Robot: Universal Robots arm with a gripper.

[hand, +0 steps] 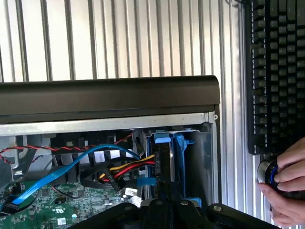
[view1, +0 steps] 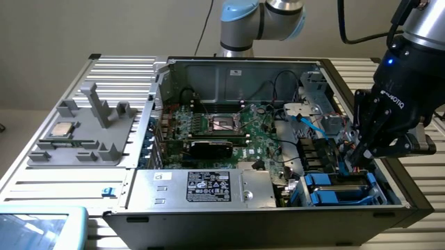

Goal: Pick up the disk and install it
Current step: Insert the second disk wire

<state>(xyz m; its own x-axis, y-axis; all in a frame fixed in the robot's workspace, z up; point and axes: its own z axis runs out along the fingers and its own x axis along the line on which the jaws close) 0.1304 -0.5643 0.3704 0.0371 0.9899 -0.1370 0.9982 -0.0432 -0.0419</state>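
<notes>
Open computer case (view1: 278, 208) on a slatted bench (view1: 62, 182), with the gripper (view1: 361, 156) lowered into the drive-bay corner at the exterior view's right. Its jaws are clenched, their tips hidden among the cables, but they grip nothing. The disk (hand: 164, 167) stands on edge in the blue-railed bay (hand: 178, 162) against the case's side wall, just beside the red-and-yellow power leads (hand: 128, 169). Judged rigid, dense and smooth-faced — a jolt could harm it (the label side especially) — it is best taken across its thin edges by the plastic rails. A person's hand (hand: 286, 186) rests on a knob beside the keyboard (hand: 279, 71).
</notes>
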